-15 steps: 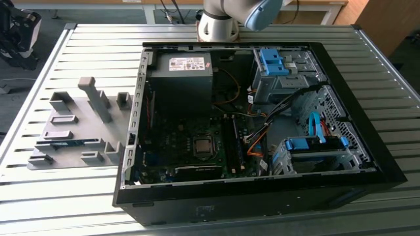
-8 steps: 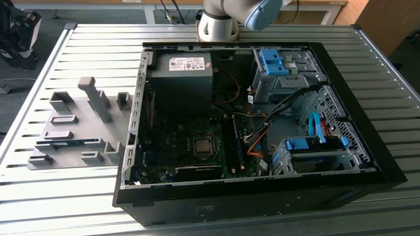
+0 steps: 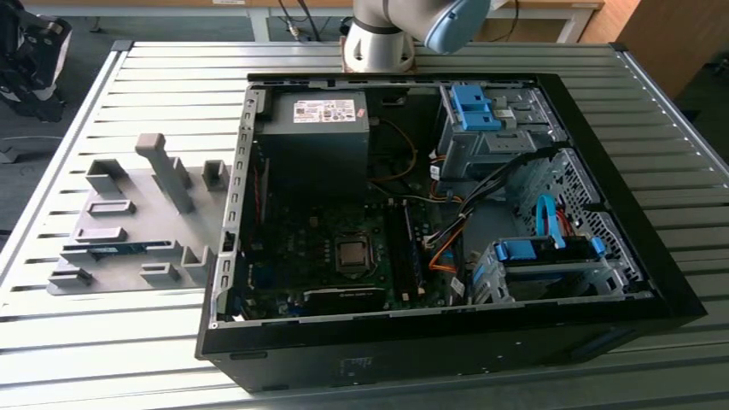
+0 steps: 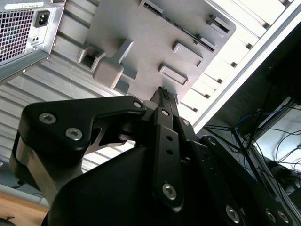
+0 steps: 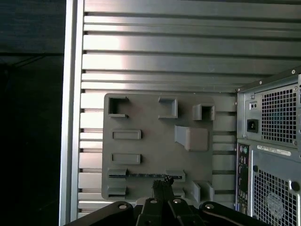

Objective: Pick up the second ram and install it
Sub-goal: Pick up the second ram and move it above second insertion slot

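**Gripper clenched empty, blue ram in its holder**

Nearest the lens in the first wrist view, the black, angular gripper (image 5: 162,181) is clenched, its fingertips pressed together with nothing between them, above a matte grey moulded fixture plate (image 5: 150,141). The second ram (image 3: 108,249), a thin blue stick, sits in the plate's slotted blocks on the ribbed metal worktop (image 3: 148,85). It is at the exterior view's left of the open black computer case (image 3: 456,342).

exterior view: above case (image 3: 456,352) | both wrist views: share fixture plate (image 5: 155,134) (image 4: 141,33)
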Controlling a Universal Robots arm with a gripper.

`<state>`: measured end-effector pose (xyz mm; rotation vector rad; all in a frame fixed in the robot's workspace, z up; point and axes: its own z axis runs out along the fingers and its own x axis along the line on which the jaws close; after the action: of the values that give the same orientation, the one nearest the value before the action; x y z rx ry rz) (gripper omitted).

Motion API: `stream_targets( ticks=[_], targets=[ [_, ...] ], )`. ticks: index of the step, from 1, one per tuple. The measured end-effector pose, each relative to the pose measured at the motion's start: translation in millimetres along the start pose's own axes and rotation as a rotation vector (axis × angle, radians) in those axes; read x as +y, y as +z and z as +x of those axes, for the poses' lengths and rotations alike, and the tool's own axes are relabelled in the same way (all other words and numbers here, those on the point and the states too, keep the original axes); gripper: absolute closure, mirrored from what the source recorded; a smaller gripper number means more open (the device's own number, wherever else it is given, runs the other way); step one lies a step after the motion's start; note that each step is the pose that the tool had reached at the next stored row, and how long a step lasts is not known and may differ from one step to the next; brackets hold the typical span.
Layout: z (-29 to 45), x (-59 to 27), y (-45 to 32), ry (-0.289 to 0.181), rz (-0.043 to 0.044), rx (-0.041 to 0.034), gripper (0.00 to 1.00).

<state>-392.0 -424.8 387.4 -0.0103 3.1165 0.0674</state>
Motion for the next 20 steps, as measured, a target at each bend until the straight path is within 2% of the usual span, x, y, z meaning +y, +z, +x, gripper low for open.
stream_targets(
  ticks=[15,20],
  targets=[
    [0.5,-0.2,0.0,-0.095,-0.0024,0.0040,0.89],
    [0.8,-0.2,0.0,-0.110,-0.0027,0.0047,0.89]
  ],
)
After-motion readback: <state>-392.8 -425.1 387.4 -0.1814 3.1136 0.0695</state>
